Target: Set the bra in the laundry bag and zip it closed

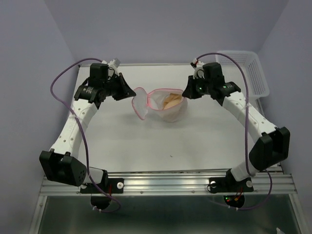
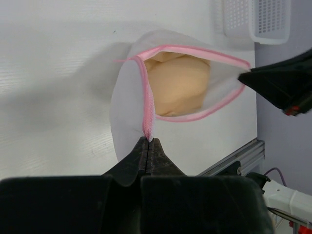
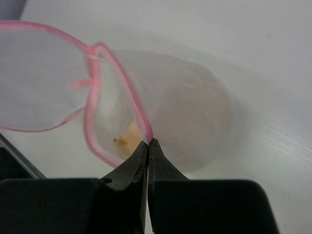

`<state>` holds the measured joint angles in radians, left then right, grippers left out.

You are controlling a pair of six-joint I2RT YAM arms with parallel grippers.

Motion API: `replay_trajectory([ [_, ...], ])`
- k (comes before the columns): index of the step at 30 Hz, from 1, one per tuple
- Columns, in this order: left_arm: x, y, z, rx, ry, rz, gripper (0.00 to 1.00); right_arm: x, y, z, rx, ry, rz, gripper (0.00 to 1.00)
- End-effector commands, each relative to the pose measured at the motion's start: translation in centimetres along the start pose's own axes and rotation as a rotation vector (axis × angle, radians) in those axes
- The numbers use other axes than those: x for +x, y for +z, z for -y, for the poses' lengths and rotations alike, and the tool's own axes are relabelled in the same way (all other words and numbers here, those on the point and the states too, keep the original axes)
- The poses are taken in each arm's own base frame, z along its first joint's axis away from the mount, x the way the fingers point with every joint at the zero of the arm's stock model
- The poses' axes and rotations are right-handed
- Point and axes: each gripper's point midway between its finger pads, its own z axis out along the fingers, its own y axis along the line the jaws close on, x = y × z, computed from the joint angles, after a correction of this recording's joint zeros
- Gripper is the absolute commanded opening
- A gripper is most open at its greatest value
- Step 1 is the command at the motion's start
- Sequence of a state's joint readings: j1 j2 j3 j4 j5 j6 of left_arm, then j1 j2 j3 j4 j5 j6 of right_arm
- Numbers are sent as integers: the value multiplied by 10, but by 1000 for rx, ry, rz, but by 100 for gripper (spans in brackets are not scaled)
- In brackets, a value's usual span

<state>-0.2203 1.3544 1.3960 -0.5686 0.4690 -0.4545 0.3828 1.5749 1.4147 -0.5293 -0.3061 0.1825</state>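
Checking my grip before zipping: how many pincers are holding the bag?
2. The left pincer pinches the bag by its pink rim, left side; the right pincer pinches the rim on the right side. Both grips show clearly.

A white desk [image 1: 146,141] fills the middle of the overhead view. Its matte top shows fine parallel lines in the wrist views, and a small dark speck [image 1: 170,156] marks it towards the near side. Plain, pale lavender-grey walls close it in on three sides: a back wall [image 1: 165,29], a left wall [image 1: 24,73] and a right wall [image 1: 295,44]. A ribbed aluminium rail [image 1: 165,184] runs along the desk's near edge, and beyond it, lower down, lies a dull grey-green surface [image 1: 161,217]. At the far right corner sits a white plastic lattice basket [image 1: 246,73], close against the right wall. The light is soft and even, casting only faint shadows on the desk.
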Motion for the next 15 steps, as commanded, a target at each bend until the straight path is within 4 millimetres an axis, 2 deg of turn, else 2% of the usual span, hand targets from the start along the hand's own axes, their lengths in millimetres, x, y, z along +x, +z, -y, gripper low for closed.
replay_trajectory([
  [1, -13, -8, 8, 29, 35, 68, 0, -64, -65, -65, -229, -127, 265, 2],
  [4, -12, -7, 7, 28, 43, 65, 0, -58, -56, -49, -154, -92, 254, 3],
  [10, -5, -7, -2, -10, 45, 40, 0, -21, -15, -25, -105, -6, 128, 3],
  [13, -1, -8, -2, -11, 40, 23, 0, 2, 6, -12, -78, 30, 57, 3],
  [15, 0, -8, 0, -5, 29, 10, 0, 10, 14, -8, -72, 44, 32, 3],
])
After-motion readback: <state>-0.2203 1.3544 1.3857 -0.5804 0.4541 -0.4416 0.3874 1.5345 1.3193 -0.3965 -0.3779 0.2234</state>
